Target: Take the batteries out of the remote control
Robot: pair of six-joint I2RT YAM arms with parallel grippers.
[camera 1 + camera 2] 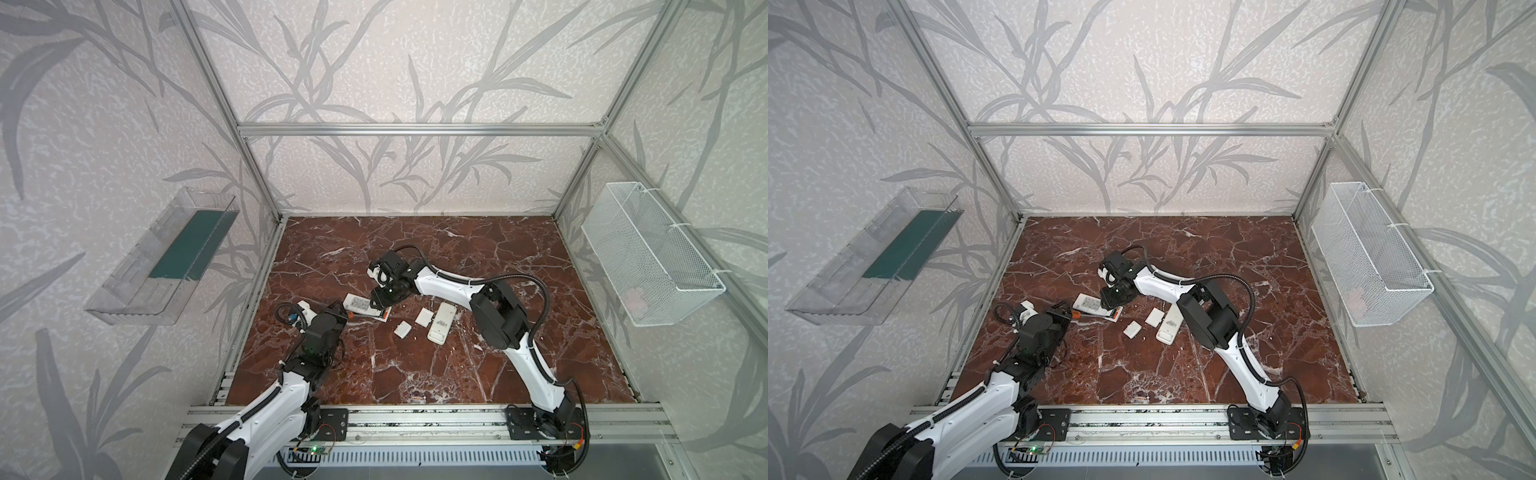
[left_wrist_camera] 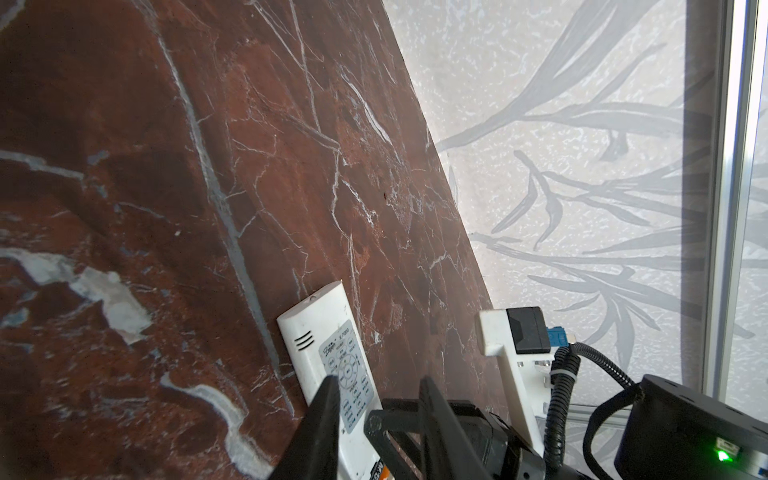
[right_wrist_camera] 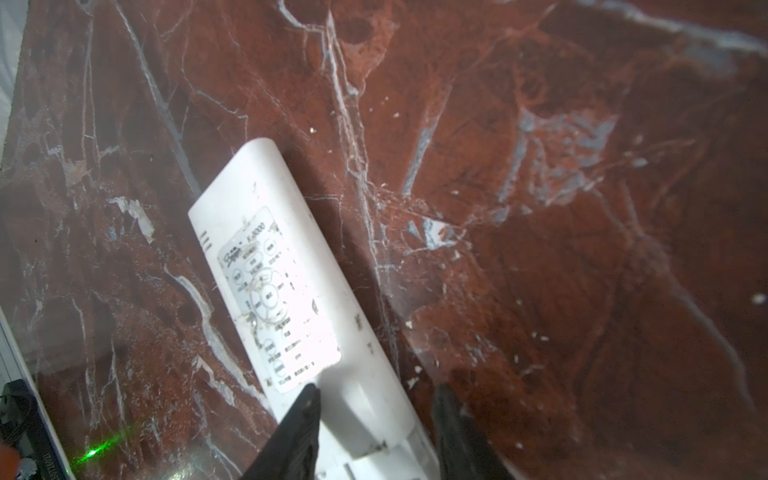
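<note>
A white remote control (image 1: 358,305) lies label side up left of the table's middle. At its right end an orange and a dark stripe show side by side, the batteries (image 1: 385,316) in the open compartment. My right gripper (image 3: 376,395) is down at that end, partly open, its fingers apart at the remote (image 3: 274,270). My left gripper (image 2: 376,399) is at the remote's (image 2: 328,353) other end, fingers apart, one finger (image 2: 322,419) across its face. An orange-and-black lettered thing (image 2: 384,471) shows at their roots. Whether it is held is hidden.
A second white remote (image 1: 440,322) lies to the right with two small white covers (image 1: 424,316) (image 1: 402,329) beside it. A wire basket (image 1: 652,257) hangs on the right wall and a clear tray (image 1: 158,257) on the left wall.
</note>
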